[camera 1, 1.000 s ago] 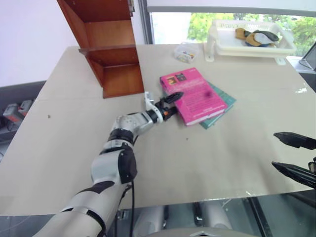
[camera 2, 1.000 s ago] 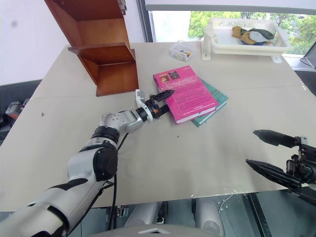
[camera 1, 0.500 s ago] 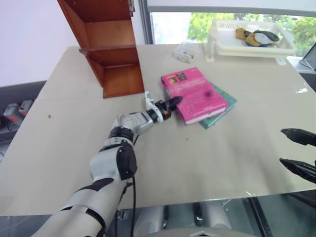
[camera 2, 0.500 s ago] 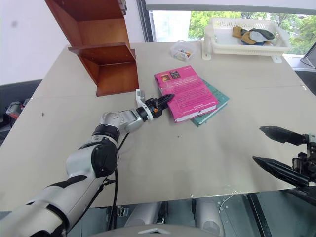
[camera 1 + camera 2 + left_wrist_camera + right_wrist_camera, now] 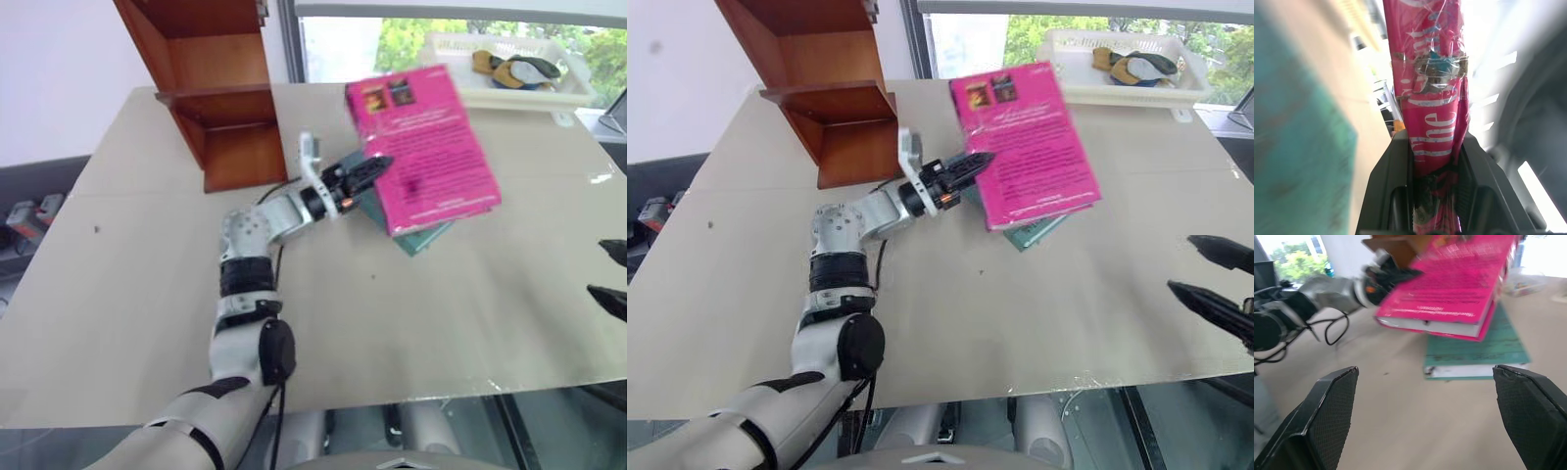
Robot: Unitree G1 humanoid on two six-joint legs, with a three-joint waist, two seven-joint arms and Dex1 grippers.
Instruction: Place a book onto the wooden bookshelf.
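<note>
The left tool [image 5: 367, 168] is clenched on the spine edge of the book [image 5: 423, 145], which hangs tilted in the air above the teal-green book [image 5: 423, 238]. The right tool [image 5: 1425, 416] waits released. Carry it slowly toward the wooden bookshelf [image 5: 217, 93], because the grip at one edge may let it swing.

You lose the top of the wooden bookshelf [image 5: 211, 88] past the frame edge at twelve o'clock. The teal book [image 5: 1034, 231] is mostly covered by the pink book [image 5: 421, 147], with just a corner poking out at six o'clock beneath it. Your right hand [image 5: 1215, 284] is cut by the edge at three o'clock. The contents of the white tray [image 5: 509, 93] are too small to name. In your left wrist view everything around the pink spine is smeared.
</note>
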